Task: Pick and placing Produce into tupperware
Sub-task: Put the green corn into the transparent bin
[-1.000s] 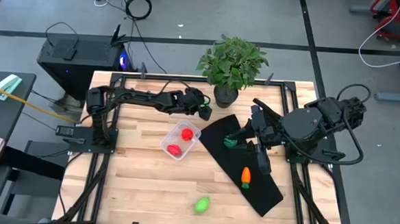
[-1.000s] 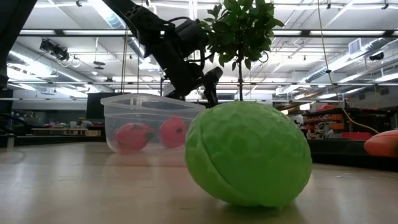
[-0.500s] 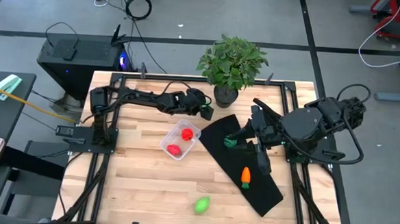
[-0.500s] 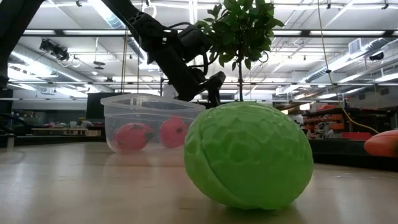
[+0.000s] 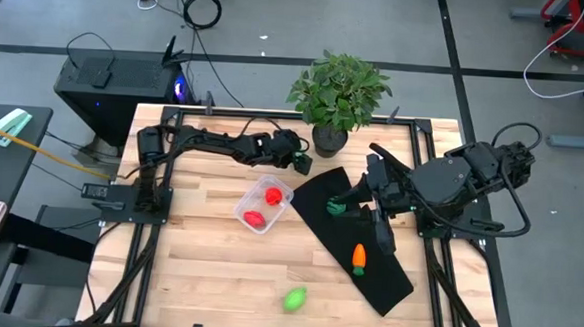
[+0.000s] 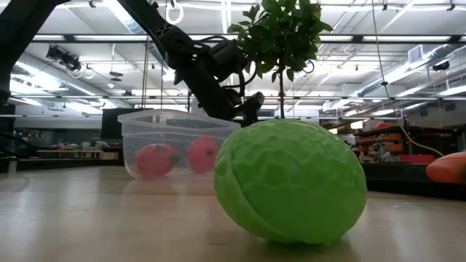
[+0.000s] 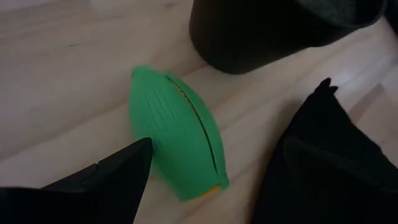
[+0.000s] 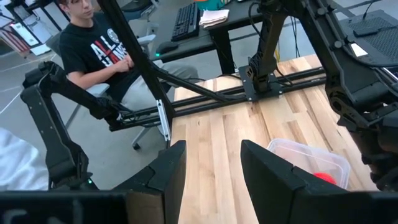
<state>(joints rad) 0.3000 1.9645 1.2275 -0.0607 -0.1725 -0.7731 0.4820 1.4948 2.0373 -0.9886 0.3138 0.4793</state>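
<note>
My left gripper (image 5: 300, 165) is low over the table beside the plant pot (image 7: 280, 31), open. One dark finger (image 7: 118, 177) stands at the side of a light green ribbed toy piece (image 7: 177, 143) lying on the wood. My right gripper (image 8: 211, 168) is open with nothing between its fingers and hovers over the black mat (image 5: 363, 237), next to the dark green round piece (image 5: 338, 207). The clear tupperware (image 5: 263, 206) holds two red pieces (image 6: 178, 156). The orange carrot (image 5: 359, 257) lies on the mat. A second light green piece (image 5: 295, 300) rests near the table's near edge. My left gripper has a fingertip (image 7: 144, 149) right at the edge of the light green piece (image 7: 155, 134), coming from above. I cannot tell whether it touches. The piece lies flat on the table.
The leafy potted plant (image 5: 338, 91) stands at the far edge, close to my left gripper. A corner of the black mat (image 7: 323, 155) lies just beside the green piece. A person (image 8: 99, 53) sits beyond the table's left side. Bare wood lies around the tupperware.
My left gripper has come down toward the table by the plant pot, sinking lower behind the tupperware in the low view. My right arm has kept still.
</note>
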